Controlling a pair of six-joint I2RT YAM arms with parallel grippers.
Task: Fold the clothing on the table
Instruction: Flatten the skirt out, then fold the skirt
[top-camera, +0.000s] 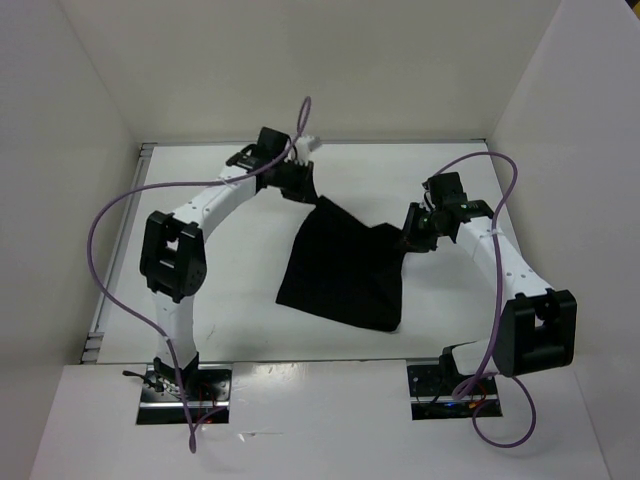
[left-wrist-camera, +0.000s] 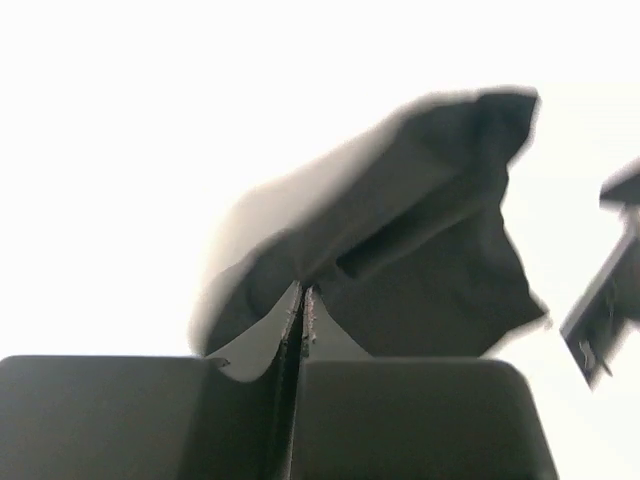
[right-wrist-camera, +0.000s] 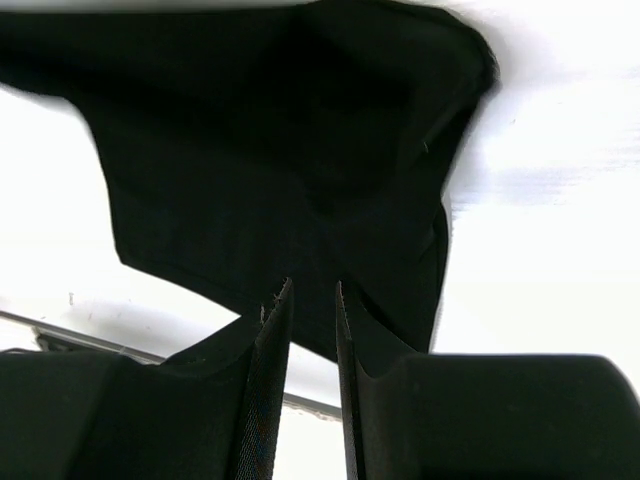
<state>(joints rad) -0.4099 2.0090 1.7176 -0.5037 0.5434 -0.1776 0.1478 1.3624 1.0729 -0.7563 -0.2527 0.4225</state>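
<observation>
Pinches a far corner of cloth (top-camera: 340, 275) with left gripper (top-camera: 303, 188), tips pressed tight together on the fabric, raised over table (top-camera: 230, 310) near the middle of its far edge. Hovers over the cloth with right gripper (top-camera: 413, 235) empty, toward the right edge. Tips narrowly apart there with nothing in the gap, so reads as no grip. Leaves cloth hanging from the left gripper only, top edge sagging, near hem lying on table just short of the near edge.

Risks:
- Could lose the left corner, with only a thin sliver of fabric caught at the very tips. Likely stripped out by any pull.
- Could slip on the right too, given the gap not fully closed.
- Could drag and bunch the near hem if swung forward too low, giving a crooked fold.
- Could land skewed, with left corner farther back than right.

Views:
- From top only: whole outline, both arms, hem contact with table. No detail of either gripper.
- From left wrist only: closed seam with fabric caught in it, plus right gripper blurred at the right margin. Nothing of the hem, and too blurred for fold detail.
- From right wrist only: the empty gap, cloth spreading away beyond. No sight of left gripper.
</observation>
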